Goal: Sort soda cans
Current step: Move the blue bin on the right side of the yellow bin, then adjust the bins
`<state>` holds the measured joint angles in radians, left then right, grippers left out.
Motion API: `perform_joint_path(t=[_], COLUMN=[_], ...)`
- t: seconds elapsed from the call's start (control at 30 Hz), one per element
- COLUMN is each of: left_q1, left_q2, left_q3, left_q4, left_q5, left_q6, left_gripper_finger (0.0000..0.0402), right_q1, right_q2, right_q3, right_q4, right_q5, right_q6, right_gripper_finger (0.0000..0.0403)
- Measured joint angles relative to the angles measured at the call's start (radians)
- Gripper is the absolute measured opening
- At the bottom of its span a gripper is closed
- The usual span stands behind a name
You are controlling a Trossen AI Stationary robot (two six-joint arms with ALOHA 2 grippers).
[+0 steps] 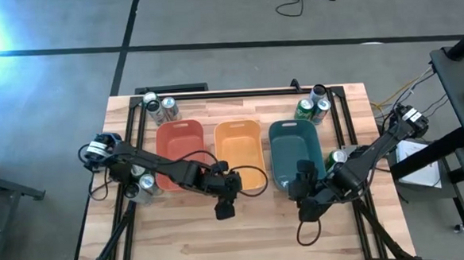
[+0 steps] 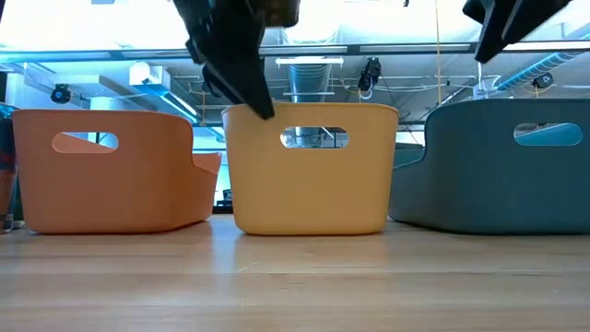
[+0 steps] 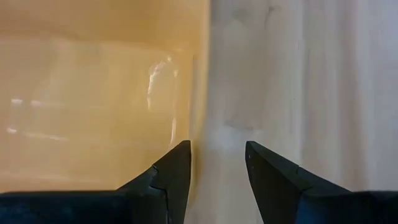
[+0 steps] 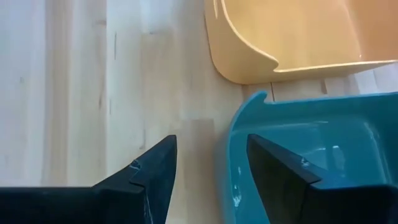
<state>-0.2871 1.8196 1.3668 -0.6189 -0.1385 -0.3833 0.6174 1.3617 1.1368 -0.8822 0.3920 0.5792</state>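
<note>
Pincers [image 1: 224, 212] [image 1: 304, 214] empty, apparently parted, beside bins' [image 1: 238, 130] near ends.

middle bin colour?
Orange-yellow; the middle bin shows best in the low view, between the red and teal ones.

We see a wooden table [image 1: 182, 236] carrying red bin [image 1: 176, 153], orange bin [image 1: 240, 153], teal bin [image 1: 295, 152], plus soda cans [image 1: 161, 108] at its corners.

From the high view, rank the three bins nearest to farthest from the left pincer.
1. Orange bin, middle; the left pincer hangs by its near-left corner.
2. Red bin, on the left.
3. Teal bin, on the right, by the right pincer.
</note>
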Motion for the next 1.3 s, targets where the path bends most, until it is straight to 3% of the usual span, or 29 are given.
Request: perform_joint_path(t=[0.23, 0.57, 1.3], left_q1=[0.015, 0.022, 0.022], left_q2=[0.000, -0.001, -0.037], left_q3=[-0.016, -0.022, -0.022], left_q4=[-0.007, -0.052, -0.062], left_q5=[-0.015, -0.001, 0.018], left_q6=[0.001, 0.028, 0.030], left_gripper_finger=[0.0136, 0.0101, 0.0103], right_q1=[0.000, 0.000, 0.000], right_q2=[0.001, 0.001, 0.001], right_q3=[0.037, 0.047, 0.047], right_q4=[0.005, 0.005, 0.005], right_q5=[-0.005, -0.007, 0.007], right_q6=[-0.006, -0.013, -0.014], right_gripper_finger=[0.0172, 0.0155, 0.0185])
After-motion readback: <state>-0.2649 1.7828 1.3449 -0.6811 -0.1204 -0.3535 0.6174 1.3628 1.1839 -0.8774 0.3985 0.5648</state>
